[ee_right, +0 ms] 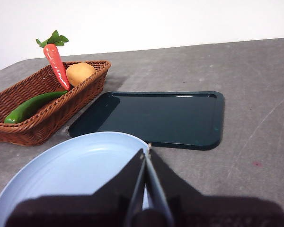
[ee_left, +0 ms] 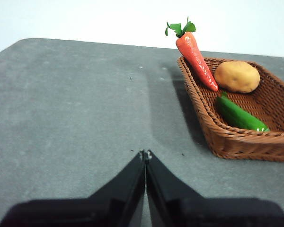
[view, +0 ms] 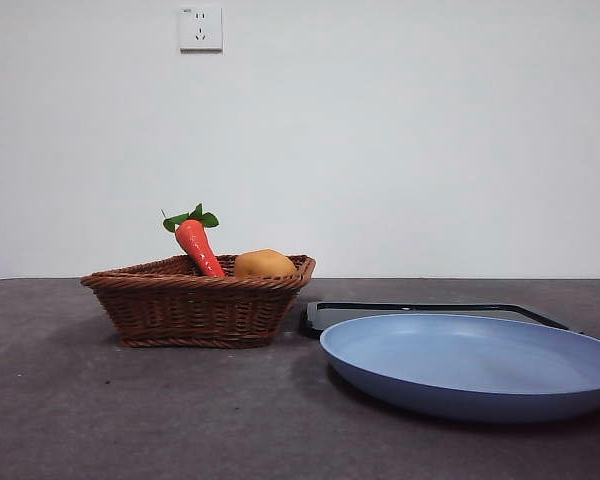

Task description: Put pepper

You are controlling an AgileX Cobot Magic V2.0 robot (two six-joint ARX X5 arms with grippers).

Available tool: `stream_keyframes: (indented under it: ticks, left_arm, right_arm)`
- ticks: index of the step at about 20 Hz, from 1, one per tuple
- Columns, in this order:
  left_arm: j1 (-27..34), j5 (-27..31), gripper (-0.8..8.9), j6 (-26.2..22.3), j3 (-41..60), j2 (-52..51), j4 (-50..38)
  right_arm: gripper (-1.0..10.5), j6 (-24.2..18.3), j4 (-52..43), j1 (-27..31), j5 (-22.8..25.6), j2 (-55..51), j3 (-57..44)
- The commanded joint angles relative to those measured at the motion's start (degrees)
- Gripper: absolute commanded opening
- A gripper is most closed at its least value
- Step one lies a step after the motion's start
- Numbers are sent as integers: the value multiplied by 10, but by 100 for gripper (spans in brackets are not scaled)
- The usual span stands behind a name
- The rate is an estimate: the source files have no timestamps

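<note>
The dark-green pepper [ee_left: 239, 115] lies inside the brown wicker basket [ee_left: 236, 139], beside a red-orange carrot [ee_left: 196, 59] with green leaves and a round orange-yellow fruit [ee_left: 236, 76]. It also shows in the right wrist view [ee_right: 32, 106]; in the front view the basket [view: 195, 305] wall hides it. My left gripper [ee_left: 145, 153] is shut and empty, over bare table beside the basket. My right gripper [ee_right: 146, 149] is shut and empty, above the blue plate [ee_right: 85, 165].
A dark-green flat tray [ee_right: 156, 116] lies on the grey table to the right of the basket, behind the blue plate [view: 475, 362]. The carrot [view: 197, 243] and fruit [view: 264, 264] rise above the basket rim. A white wall with a socket [view: 200, 28] stands behind.
</note>
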State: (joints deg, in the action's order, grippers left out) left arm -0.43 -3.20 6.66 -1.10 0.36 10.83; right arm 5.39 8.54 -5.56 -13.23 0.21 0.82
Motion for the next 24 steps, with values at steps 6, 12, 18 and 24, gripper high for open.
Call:
stream_keyframes:
  ticks: [6, 12, 18, 24]
  left_arm:
    - [1, -53, 8, 92, 1, -2, -1]
    - [1, -95, 7, 160, -15, -2, -15]
    - [1, -131, 7, 163, -72, 11, 19]
    - [1, -167, 7, 148, -150, 79, 67]
  right_arm:
    - [10, 90, -16, -1, 1, -2, -3]
    - [5, 193, -38, -1, -2, -1, 14]
    - [5, 206, -37, -1, -2, 31, 71]
    - [5, 190, 1, -1, -6, 107, 156]
